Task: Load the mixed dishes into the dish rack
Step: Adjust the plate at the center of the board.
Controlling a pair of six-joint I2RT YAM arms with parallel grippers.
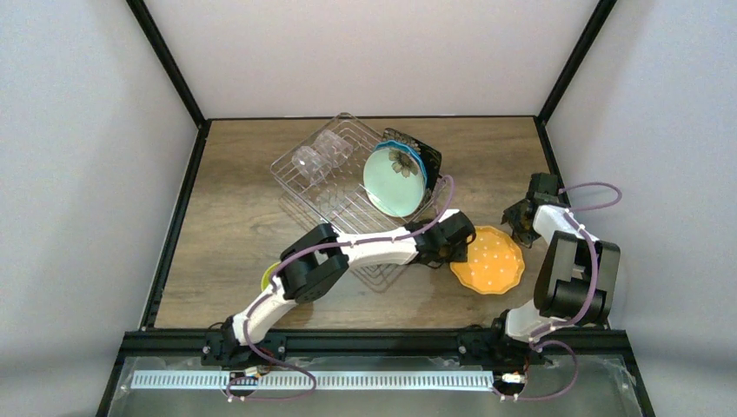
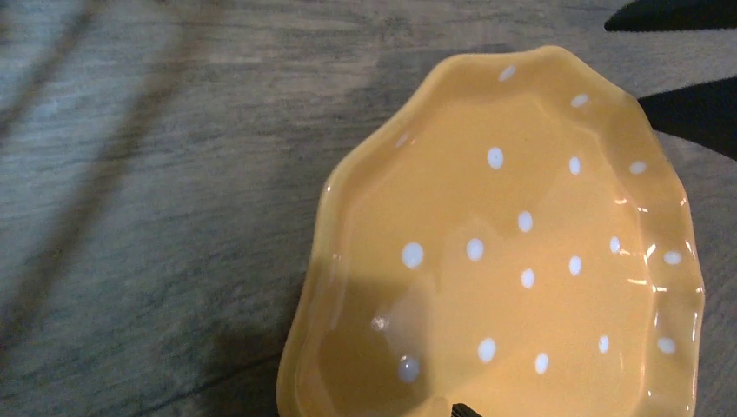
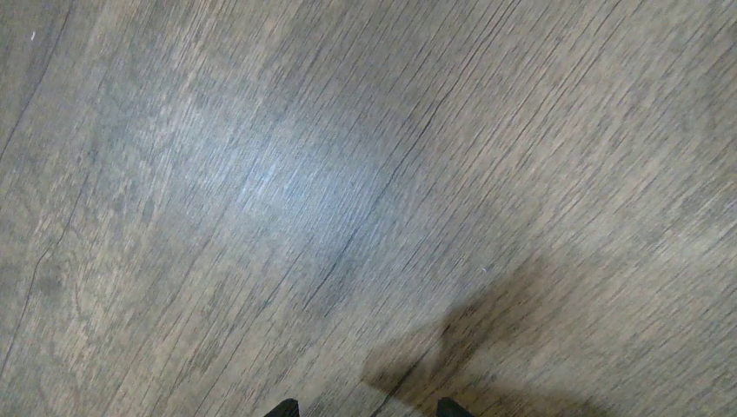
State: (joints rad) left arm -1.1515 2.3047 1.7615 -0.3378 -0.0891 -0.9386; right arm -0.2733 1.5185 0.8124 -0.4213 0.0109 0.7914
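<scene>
The orange white-dotted plate lies flat on the wooden table, right of the dish rack. It fills much of the left wrist view. My left gripper hovers at the plate's left rim, open, with one dark fingertip over the plate. In the rack the round mint flower plate stands on edge, with the teal plate and the black plate behind it. The clear glass lies on its side in the rack. My right gripper is open over bare wood, behind the orange plate.
A yellow-green bowl peeks out from under my left arm's elbow, near the table's front left. Black frame posts and grey walls close in the table on three sides. The rack stands askew at the table's back middle.
</scene>
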